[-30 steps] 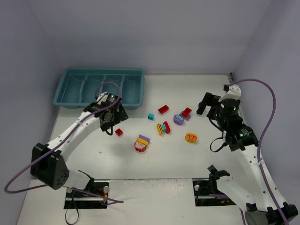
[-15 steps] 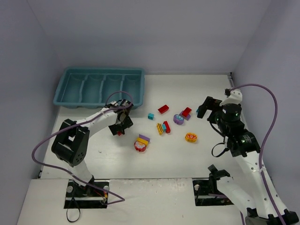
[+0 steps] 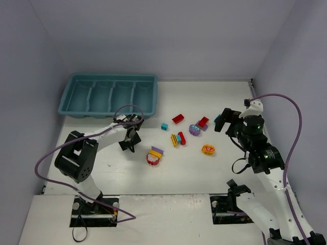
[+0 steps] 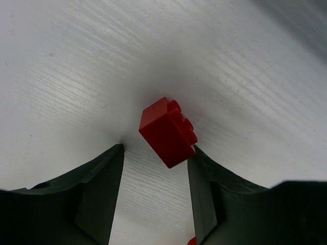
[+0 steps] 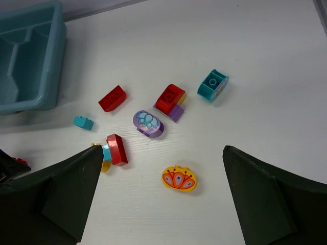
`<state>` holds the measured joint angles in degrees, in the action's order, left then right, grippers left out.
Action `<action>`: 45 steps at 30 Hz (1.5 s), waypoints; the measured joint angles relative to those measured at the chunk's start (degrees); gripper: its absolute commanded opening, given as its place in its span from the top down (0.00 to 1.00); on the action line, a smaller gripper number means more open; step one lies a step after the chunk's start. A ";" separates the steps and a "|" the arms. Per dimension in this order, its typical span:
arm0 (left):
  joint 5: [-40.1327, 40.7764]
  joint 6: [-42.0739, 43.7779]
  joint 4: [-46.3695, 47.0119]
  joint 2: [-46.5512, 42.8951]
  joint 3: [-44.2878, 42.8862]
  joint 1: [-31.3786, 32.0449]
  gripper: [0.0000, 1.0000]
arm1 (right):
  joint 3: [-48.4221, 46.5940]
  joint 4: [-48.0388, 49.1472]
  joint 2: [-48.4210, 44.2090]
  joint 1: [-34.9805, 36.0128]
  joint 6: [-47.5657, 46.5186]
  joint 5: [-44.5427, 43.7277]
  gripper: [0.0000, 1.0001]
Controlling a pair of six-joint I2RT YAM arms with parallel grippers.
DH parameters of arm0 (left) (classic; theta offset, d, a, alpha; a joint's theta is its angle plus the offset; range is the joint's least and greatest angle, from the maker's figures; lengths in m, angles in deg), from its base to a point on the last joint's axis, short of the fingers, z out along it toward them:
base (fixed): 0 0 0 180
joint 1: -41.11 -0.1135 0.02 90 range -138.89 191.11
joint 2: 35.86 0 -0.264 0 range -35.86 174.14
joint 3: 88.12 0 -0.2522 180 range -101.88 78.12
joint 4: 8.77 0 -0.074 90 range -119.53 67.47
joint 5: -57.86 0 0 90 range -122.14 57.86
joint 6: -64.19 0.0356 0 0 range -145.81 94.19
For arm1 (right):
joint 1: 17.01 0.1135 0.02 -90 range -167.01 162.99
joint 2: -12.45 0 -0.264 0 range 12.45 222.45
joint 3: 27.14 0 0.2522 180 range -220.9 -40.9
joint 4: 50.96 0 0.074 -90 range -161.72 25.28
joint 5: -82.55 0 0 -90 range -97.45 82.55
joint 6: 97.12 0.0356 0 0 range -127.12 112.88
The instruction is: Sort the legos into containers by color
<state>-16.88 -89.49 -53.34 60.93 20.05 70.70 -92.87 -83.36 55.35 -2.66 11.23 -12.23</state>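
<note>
A small red brick [image 4: 167, 131] lies on the table between the tips of my left gripper [image 4: 156, 150]. The right finger [image 4: 204, 194] touches it and a gap shows on the left side, so the jaws stand open around it. From above, my left gripper [image 3: 127, 144] hides that brick. My right gripper [image 5: 162, 153] hangs wide open over the loose legos: a yellow flower piece [image 5: 179, 178], a purple round piece [image 5: 148, 124], a red-on-purple stack [image 5: 171, 99] and a teal brick [image 5: 212, 84]. The teal tray of containers [image 3: 112, 76] sits at the back left, its compartments showing nothing inside.
More legos lie mid-table: a red brick [image 3: 178, 119], a tiny teal brick [image 3: 164, 126], a yellow-teal-red stack [image 3: 178, 139] and a red-yellow-purple stack [image 3: 154, 156]. Grey walls close in the table on three sides.
My left gripper has come down over the small red brick and its jaws have narrowed around it. The right arm has shifted slightly with its jaws still wide.
</note>
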 measured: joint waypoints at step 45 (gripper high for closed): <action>-2.12 34.47 -5.46 -20.96 -19.04 -24.39 1.00 | 0.04 -0.44 0.42 6.62 -1.51 5.86 0.00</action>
<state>-19.00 -55.02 -58.81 39.97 1.01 46.30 -92.82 -83.79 55.76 3.96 9.72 -6.37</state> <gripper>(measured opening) 0.215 0.999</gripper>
